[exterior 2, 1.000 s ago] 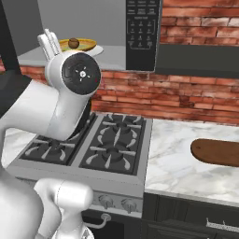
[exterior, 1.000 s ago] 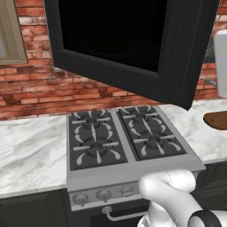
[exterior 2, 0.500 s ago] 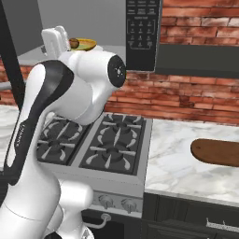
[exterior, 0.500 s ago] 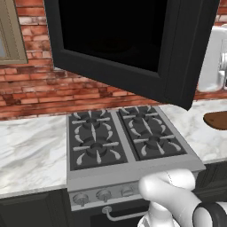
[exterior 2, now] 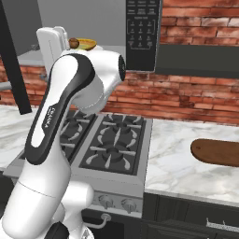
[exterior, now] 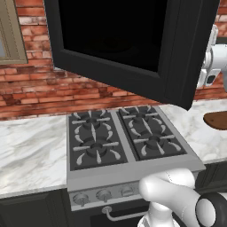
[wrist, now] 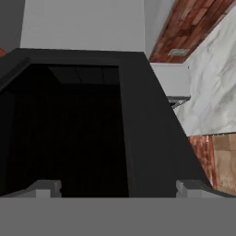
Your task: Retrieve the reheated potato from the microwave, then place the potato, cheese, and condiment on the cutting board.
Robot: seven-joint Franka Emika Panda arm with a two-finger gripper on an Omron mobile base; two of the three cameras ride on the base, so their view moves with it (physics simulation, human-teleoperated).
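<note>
The microwave [exterior 2: 142, 32] hangs above the stove with its black door [exterior: 119, 44] swung partway open. Inside, on the grey floor, the small brown potato [exterior 2: 73, 43] sits on a yellow plate [exterior 2: 87, 44]. My white hand [exterior 2: 52, 41] is raised just left of the potato, at the mouth of the opening, and it also pokes out past the door's right edge [exterior: 213, 66]. In the hand view my gripper [wrist: 117, 191] is open and empty, facing the door's dark glass. The dark brown cutting board [exterior 2: 217, 151] lies on the marble counter to the right. The cheese and the condiment are out of view.
A gas stove [exterior: 124, 142] with black grates sits under the microwave, with marble counter [exterior 2: 177, 163] on both sides. A red brick wall [exterior 2: 196, 98] runs behind. The open door overhangs the stove's left half.
The arm has swung its upper links up and to the right, and the hand has risen beside the plate at the microwave's opening. The jaws have stayed wide apart.
</note>
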